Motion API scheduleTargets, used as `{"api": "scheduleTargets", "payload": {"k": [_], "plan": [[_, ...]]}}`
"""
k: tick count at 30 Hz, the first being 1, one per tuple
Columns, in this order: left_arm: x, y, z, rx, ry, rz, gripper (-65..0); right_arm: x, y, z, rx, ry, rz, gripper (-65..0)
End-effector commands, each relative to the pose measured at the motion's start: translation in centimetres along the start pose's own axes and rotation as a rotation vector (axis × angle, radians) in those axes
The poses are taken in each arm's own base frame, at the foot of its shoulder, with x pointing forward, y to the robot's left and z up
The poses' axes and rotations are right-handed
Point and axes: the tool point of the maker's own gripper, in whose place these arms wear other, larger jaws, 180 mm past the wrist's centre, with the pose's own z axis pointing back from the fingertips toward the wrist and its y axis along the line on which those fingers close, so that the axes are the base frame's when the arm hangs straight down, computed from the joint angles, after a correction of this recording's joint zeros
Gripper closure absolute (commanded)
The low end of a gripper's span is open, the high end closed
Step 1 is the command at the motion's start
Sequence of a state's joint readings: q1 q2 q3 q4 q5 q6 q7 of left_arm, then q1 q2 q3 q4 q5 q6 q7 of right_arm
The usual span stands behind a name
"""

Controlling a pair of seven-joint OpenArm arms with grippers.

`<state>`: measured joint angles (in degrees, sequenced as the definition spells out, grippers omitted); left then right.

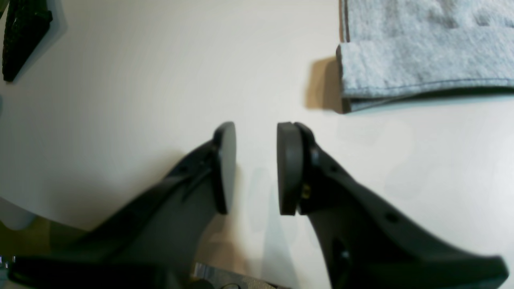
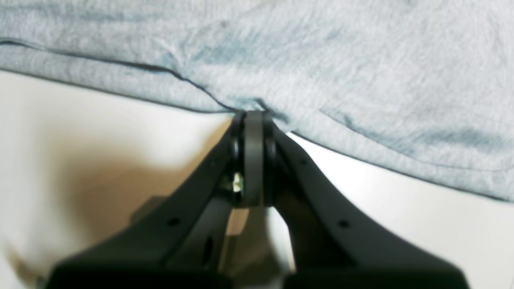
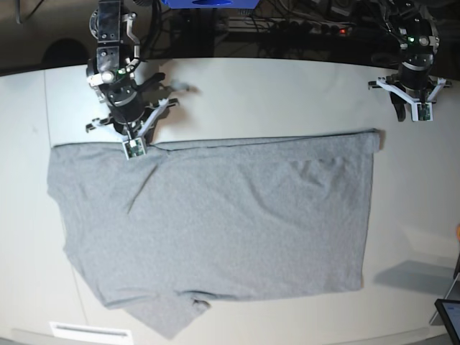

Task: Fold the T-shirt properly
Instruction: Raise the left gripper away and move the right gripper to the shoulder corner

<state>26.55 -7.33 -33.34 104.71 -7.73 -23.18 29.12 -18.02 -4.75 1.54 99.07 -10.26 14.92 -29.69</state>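
The heather-grey T-shirt [image 3: 230, 223] lies spread flat on the white table [image 3: 287, 93], plain side up, with one sleeve at the bottom left. My right gripper [image 2: 253, 114] is at the shirt's far edge on the left of the base view [image 3: 134, 147]. Its jaws are pressed together on the hem of the T-shirt [image 2: 321, 60], and the cloth puckers at the tips. My left gripper [image 1: 257, 127] hovers open over bare table, nothing between its pads. A folded corner of the T-shirt [image 1: 425, 60] lies beyond it; in the base view that gripper [image 3: 415, 111] is off the shirt's far right corner.
A black object [image 1: 22, 32] sits at the table's edge in the left wrist view. A dark tablet corner [image 3: 449, 313] shows at the bottom right, and a white label [image 3: 90, 332] lies at the front edge. Cables and a power strip [image 3: 309, 29] run behind the table.
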Motion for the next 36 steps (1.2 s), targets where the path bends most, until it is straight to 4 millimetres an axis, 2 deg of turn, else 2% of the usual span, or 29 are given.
{"api": "scheduleTargets", "payload": {"k": [1,13,19,24,27,32,36], "plan": [[1.1,0.7,0.2,0.014,-0.038,-0.011,-17.3,1.2,-0.4,0.1,-0.013,-0.036,-0.003,0.0],[1.2,0.7,0.2,0.014,-0.040,-0.010,-17.3,3.4,-1.2,1.8,-0.043,-0.105,0.006,0.0],[1.1,0.6,0.2,0.013,-0.038,-0.011,-17.3,2.8,-1.6,1.6,-0.053,-0.035,0.005,-1.9],[1.1,0.6,0.1,0.012,-0.037,-0.011,-17.3,2.5,-1.5,2.2,-0.055,-0.027,0.005,-12.0],[1.1,0.6,0.1,0.013,-0.038,-0.010,-17.3,2.9,-1.6,2.8,-0.059,-0.042,0.010,-15.2],[0.1,0.6,-0.2,0.009,-0.013,0.001,-17.3,2.2,-1.5,2.9,-0.055,-0.011,0.006,-23.9],[0.0,0.6,-0.2,0.009,-0.010,0.003,-17.3,2.3,-1.2,2.9,-0.047,-0.014,0.008,-27.3]]}}
